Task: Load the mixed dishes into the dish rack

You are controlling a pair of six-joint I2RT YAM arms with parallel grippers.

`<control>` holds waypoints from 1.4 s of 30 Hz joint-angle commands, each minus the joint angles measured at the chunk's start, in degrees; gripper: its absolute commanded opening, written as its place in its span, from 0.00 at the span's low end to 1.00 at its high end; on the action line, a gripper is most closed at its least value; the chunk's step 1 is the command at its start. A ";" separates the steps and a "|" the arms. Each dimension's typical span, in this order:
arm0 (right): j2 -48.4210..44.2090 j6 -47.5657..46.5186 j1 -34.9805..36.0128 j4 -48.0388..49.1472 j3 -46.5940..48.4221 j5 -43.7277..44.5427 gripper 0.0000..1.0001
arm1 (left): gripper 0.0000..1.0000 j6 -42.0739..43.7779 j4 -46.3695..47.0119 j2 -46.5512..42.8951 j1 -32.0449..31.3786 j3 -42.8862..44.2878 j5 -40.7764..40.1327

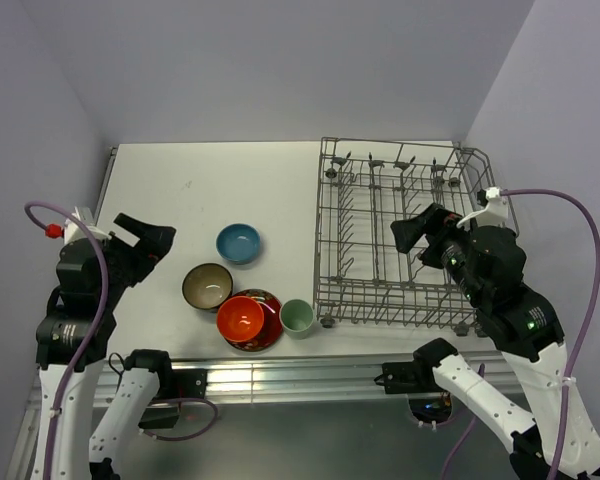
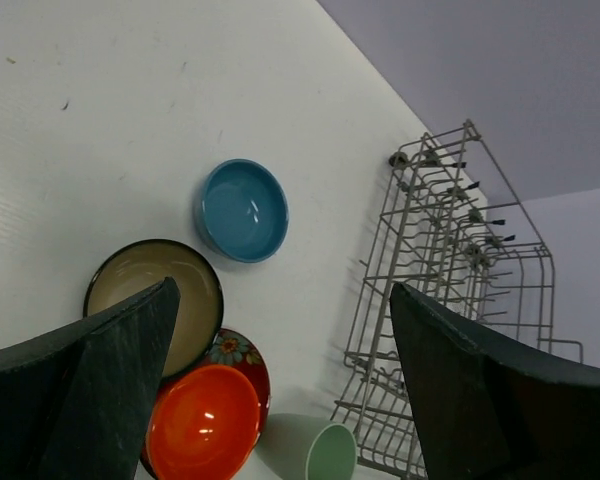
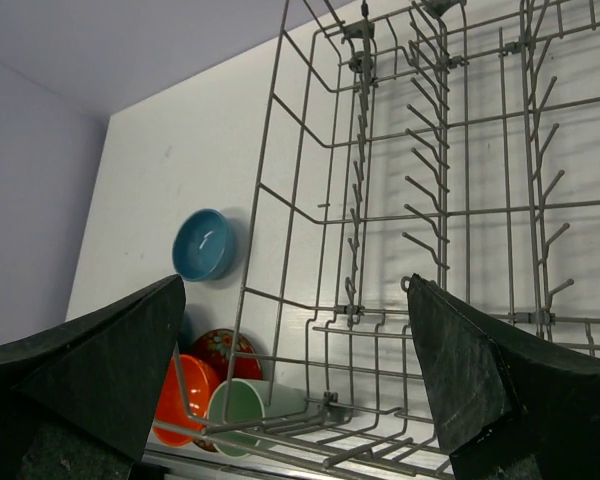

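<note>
- Near edge: both arm bases sat at the aluminium rail [image 1: 280, 378] in front of the white table [image 1: 180, 180].
- Nearest dishes: the orange-red bowl [image 1: 240, 318] sat mouth up on the red patterned plate [image 1: 271, 303]. The plate's flowered rim showed past the bowl on its far and right sides.
- The pale green cup [image 1: 297, 316] stood mouth up just right of the plate and just beside the near left corner of the dish rack [image 1: 326, 240]. Whether it touched either could not be told.
- The dark brown bowl [image 1: 207, 287], pale inside, sat on the table just far-left of the orange-red bowl, its rim close to the plate.
- The blue bowl [image 1: 238, 243] sat a little farther back, beside the dark brown bowl but apart from it.
- All five dishes lay on the table, left of the rack.
- The left gripper [image 1: 158, 248] hung over the left part of the table, left of the dark brown bowl. Its jaws were spread wide and held nothing. In the wrist view the table, dishes and part of the rack showed between its fingers [image 2: 130, 340].
- The dish rack, grey wire with upright tines and small wheels, filled the right half of the table from near edge to far.
- The right gripper [image 1: 408, 240] hung above the rack's middle, pointing left. It was released, jaws wide, with wire, tines and some of the dishes showing between its fingers [image 3: 450, 340].
</note>
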 commanded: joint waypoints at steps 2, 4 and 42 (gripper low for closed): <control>-0.96 -2.24 0.12 1.28 0.23 0.14 1.00 | 0.91 5.53 -0.15 4.46 0.12 0.26 1.18; -0.88 -3.03 0.03 1.72 -0.39 -0.65 1.00 | 0.86 6.24 0.73 7.18 0.12 -0.63 3.47; -0.97 -7.69 0.12 0.23 -3.38 -8.12 1.00 | 0.73 11.69 10.93 55.70 -10.25 11.49 -6.98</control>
